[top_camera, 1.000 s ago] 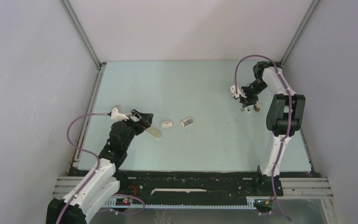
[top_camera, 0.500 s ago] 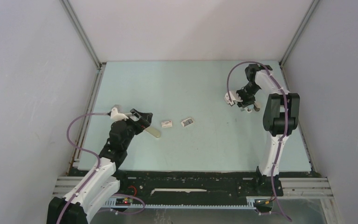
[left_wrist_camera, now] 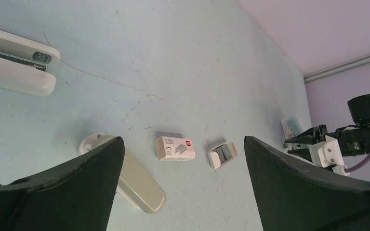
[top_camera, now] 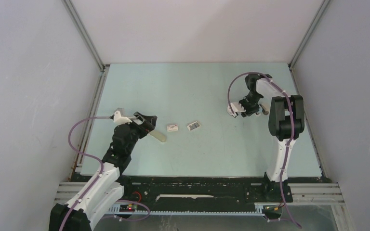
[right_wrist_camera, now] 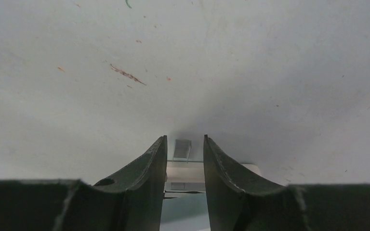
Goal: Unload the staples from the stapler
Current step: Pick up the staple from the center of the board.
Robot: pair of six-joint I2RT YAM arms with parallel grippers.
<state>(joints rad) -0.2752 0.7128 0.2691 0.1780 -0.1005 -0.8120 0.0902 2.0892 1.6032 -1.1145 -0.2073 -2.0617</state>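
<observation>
Fingers [left_wrist_camera: 77,187] of the left gripper [left_wrist_camera: 183,142] are standing wide apart, gripping nothing, beside a beige stapler [left_wrist_camera: 137,185]. Just beyond are lying a closed white box [left_wrist_camera: 175,147] and an open white box [left_wrist_camera: 220,155]. Farther right, the right gripper [right_wrist_camera: 185,137] is clamping a white-and-teal stapler [right_wrist_camera: 185,172]. A silvery-grey piece [right_wrist_camera: 182,149] is showing at its tip; whether staples, I cannot tell.

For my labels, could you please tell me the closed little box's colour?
The box is white with a red mark; left wrist view.
</observation>
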